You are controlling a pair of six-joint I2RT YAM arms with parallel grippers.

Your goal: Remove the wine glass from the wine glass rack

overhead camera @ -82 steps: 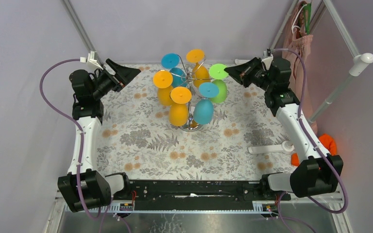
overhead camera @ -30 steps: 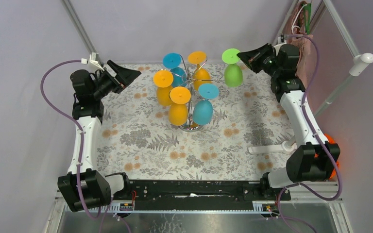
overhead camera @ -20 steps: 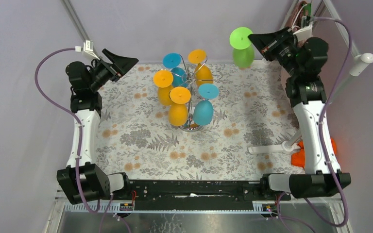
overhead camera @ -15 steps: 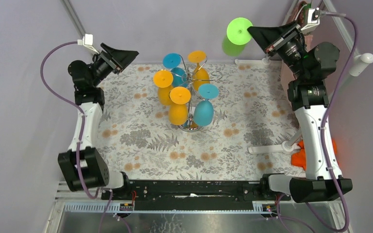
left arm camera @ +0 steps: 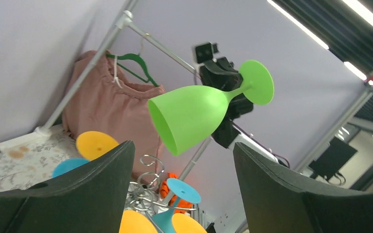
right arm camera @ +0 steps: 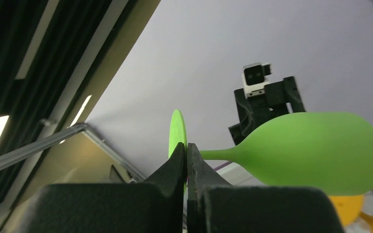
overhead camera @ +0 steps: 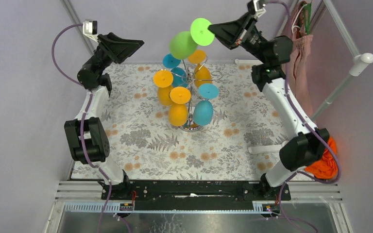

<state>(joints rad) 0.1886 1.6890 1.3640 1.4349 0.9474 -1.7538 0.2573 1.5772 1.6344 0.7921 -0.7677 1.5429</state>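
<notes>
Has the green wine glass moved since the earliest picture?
Yes. The green wine glass, earlier hanging at the right of the wine glass rack, is now off it, held above its top by the right gripper.

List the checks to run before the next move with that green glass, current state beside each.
1. Right tool shut on the green wine glass foot: ok.
2. Grip firm enough not to slip: cannot tell.
3. Glass in the air, free of the rack: ok.
4. Left tool open: ok.
5. Left tool apart from the glass: ok.
6. Five other glasses hanging on the rack: ok.
</notes>
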